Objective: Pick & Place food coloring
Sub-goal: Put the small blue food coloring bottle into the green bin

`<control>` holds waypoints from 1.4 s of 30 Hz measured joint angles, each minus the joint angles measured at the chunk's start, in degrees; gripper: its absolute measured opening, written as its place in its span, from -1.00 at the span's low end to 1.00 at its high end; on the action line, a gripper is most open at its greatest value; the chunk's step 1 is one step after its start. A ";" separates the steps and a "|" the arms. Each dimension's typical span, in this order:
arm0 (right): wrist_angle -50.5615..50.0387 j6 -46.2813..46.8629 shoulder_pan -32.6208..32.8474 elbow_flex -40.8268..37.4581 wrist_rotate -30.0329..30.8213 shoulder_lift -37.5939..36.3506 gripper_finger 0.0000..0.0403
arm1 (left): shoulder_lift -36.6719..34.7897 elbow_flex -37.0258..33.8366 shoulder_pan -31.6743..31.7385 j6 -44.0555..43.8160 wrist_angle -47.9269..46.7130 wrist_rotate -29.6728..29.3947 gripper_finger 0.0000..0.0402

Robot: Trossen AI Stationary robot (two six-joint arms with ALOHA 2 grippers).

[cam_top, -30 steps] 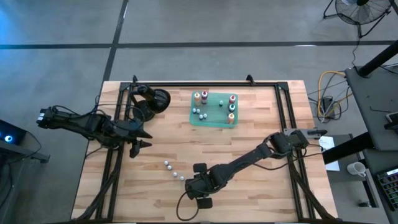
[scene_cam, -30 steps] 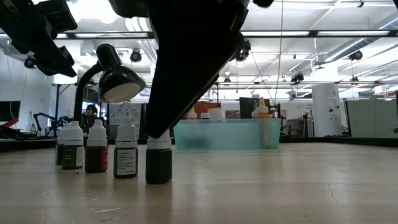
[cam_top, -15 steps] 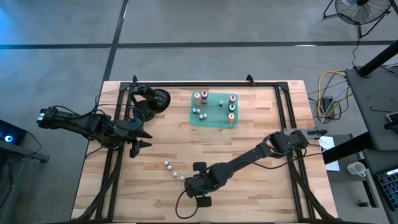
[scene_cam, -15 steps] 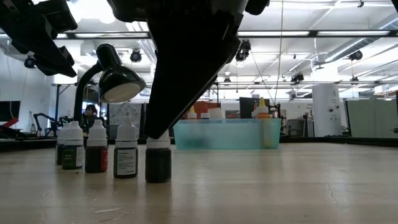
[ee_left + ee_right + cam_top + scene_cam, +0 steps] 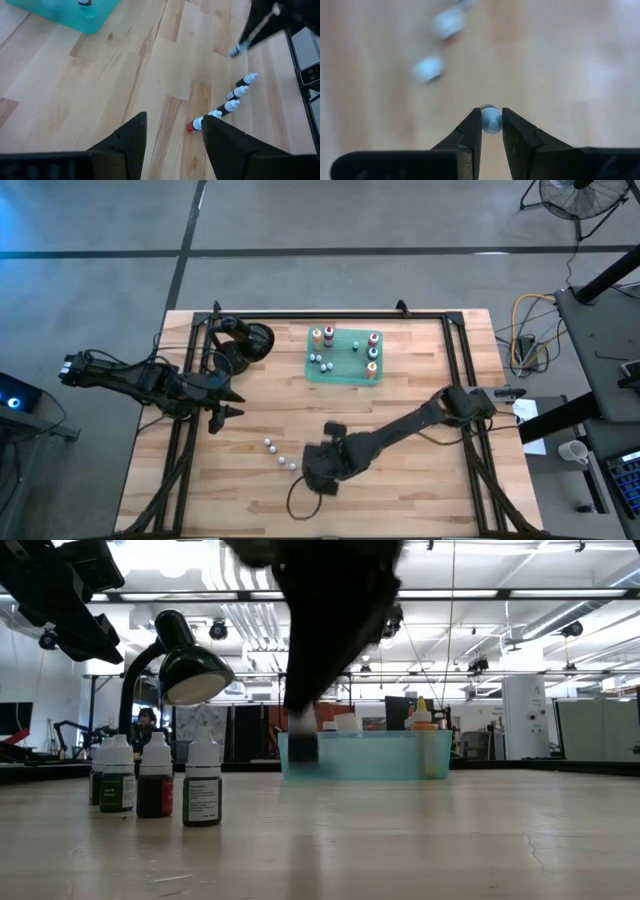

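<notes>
Now the right gripper [image 5: 491, 131] pinches a small bottle [image 5: 491, 120] by its white round cap, one finger pressed on either side. In the low view the bottle [image 5: 303, 747] hangs clear of the table, cap up and dark body down, so its long axis is roughly upright. Gripping at the cap probably keeps the fingers away from the neighbours and lets the body hang freely for setting down.

The landmark is the green tray [image 5: 322, 372] near the far edge of the table [image 5: 400, 490]. The carried bottle is well apart from that tray, toward the near edge, just beside a short row of 4 bottles [image 5: 279, 454] standing on the wood. From the low view those 4 [image 5: 155, 780] stand upright in a line, caps up. The left wrist view shows the same row [image 5: 234, 100] as slim shapes with white tips.

Inside the tray, several larger bottles [image 5: 372, 353] and small white-capped ones already stand upright, which suggests the tray is the target.

Meanwhile the left gripper [image 5: 228, 402] waits well to the left of the tray beside a black desk lamp [image 5: 245, 341], its jaws spread and holding nothing.
</notes>
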 joint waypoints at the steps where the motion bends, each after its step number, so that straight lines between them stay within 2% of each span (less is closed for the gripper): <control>1: -1.25 2.72 -0.42 0.00 2.82 -1.23 -0.73 | -0.01 0.00 -0.02 0.00 0.02 0.00 -0.19; 6: -9.10 20.83 -4.82 -0.30 14.32 -7.01 -0.73 | 0.00 0.00 0.00 0.00 0.01 0.00 -0.19; 8: -11.53 26.23 -7.67 -0.35 16.58 -8.97 -0.73 | -0.01 0.00 -0.01 0.00 0.00 0.00 -0.19; 10: -12.38 27.81 -11.25 -0.35 16.97 -10.27 -0.73 | -0.01 0.00 0.00 0.00 0.00 0.00 -0.19; 13: -12.36 28.02 -17.44 -0.35 16.51 -10.83 -0.73 | 0.00 0.00 -0.01 0.00 -0.01 0.00 -0.19; 18: -12.43 24.65 -27.52 -0.49 11.63 -11.03 -0.73 | -0.01 0.00 -0.01 0.00 0.02 0.00 -0.19; 25: -11.99 20.12 -37.17 -1.38 5.37 -9.64 -0.73 | -0.01 0.00 0.00 0.00 0.02 -0.02 -0.19; 32: -8.48 19.85 -40.21 -1.58 1.90 -4.95 -0.73 | 0.00 0.00 -0.01 0.00 -0.04 -0.02 -0.19; 39: -3.45 27.14 -40.18 -2.98 7.25 -3.42 -0.73 | -0.01 -1.20 0.00 -1.13 -0.22 -0.01 -0.19; 42: -0.96 29.16 -40.40 -4.34 7.46 -3.42 -0.73 | -0.16 -1.20 0.00 -1.22 0.07 -0.04 -0.19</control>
